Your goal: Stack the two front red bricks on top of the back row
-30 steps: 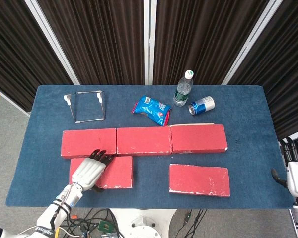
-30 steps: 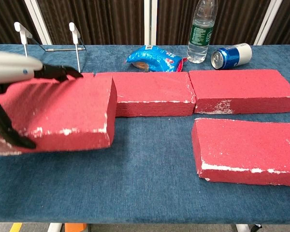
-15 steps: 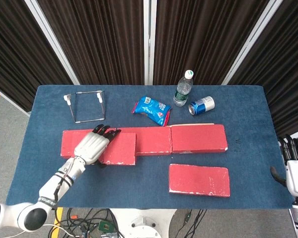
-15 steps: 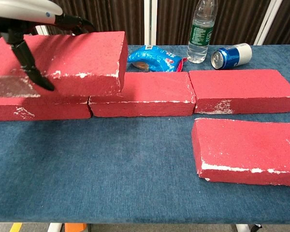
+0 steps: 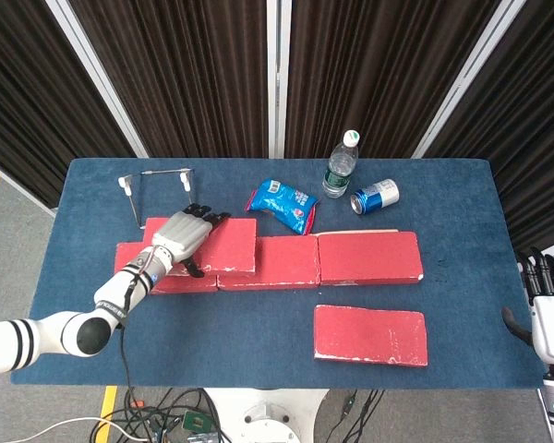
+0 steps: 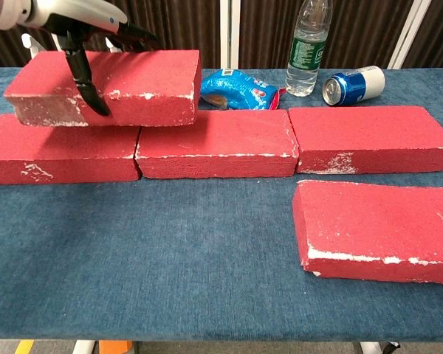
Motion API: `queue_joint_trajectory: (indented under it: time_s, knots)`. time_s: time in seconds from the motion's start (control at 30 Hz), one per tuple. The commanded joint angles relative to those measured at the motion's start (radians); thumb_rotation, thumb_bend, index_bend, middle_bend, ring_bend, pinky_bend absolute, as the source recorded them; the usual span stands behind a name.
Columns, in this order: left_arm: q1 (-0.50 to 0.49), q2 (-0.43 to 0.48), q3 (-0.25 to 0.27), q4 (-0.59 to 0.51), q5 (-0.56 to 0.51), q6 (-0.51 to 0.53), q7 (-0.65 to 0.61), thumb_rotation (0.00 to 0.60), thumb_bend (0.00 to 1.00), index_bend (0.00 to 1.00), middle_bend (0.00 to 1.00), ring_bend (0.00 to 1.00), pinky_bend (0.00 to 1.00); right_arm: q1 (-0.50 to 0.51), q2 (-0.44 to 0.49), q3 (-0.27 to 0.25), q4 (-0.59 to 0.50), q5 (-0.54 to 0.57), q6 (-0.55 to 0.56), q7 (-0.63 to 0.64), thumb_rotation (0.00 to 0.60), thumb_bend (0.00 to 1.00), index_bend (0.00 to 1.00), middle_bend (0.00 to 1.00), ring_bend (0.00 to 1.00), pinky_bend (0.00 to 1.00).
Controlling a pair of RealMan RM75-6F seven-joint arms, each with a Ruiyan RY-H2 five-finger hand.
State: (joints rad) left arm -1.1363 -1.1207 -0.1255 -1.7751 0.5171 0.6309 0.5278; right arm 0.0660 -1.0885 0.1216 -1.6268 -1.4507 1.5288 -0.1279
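My left hand (image 5: 180, 237) (image 6: 74, 22) grips a red brick (image 5: 217, 245) (image 6: 125, 85) from above and holds it over the left part of the back row, spanning the left back brick (image 6: 55, 155) and the middle back brick (image 5: 272, 263) (image 6: 214, 144). Whether it touches them I cannot tell. The right back brick (image 5: 369, 257) (image 6: 369, 136) lies bare. The other front brick (image 5: 370, 334) (image 6: 380, 228) lies on the cloth at the front right. My right hand (image 5: 547, 300) hangs beyond the table's right edge, holding nothing, fingers apart.
Behind the row lie a blue snack bag (image 5: 283, 203) (image 6: 236, 88), an upright water bottle (image 5: 342, 166) (image 6: 308, 44) and a blue can (image 5: 375, 197) (image 6: 353, 84) on its side. A wire stand (image 5: 159, 196) sits at the back left. The blue cloth (image 5: 258, 332) covers the table.
My left hand has carried the brick from the front left, up and back, until it is over the left end of the back row. The right hand has not moved.
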Motion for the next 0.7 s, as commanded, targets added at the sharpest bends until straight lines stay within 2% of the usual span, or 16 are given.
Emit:
queue_joint_trajectory:
  time_s: [0.03,0.33,0.7]
  knots:
    - [-0.015,-0.020,0.020,0.027,-0.023,-0.021,-0.034,0.600,0.04,0.01,0.24,0.00,0.00,0.000,0.000,0.001,0.002,0.002,0.000,0.004,0.600,0.21,0.00,0.00,0.00,0.00]
    - [-0.032,-0.041,0.071,0.053,0.011,0.005,-0.057,0.600,0.04,0.01,0.24,0.00,0.00,-0.002,0.005,0.003,0.001,0.003,0.005,0.008,0.600,0.21,0.00,0.00,0.00,0.00]
    - [-0.046,-0.050,0.112,0.073,0.009,-0.010,-0.101,0.600,0.04,0.01,0.24,0.00,0.00,0.001,0.001,0.001,-0.002,0.006,-0.001,-0.002,0.600,0.21,0.00,0.00,0.00,0.00]
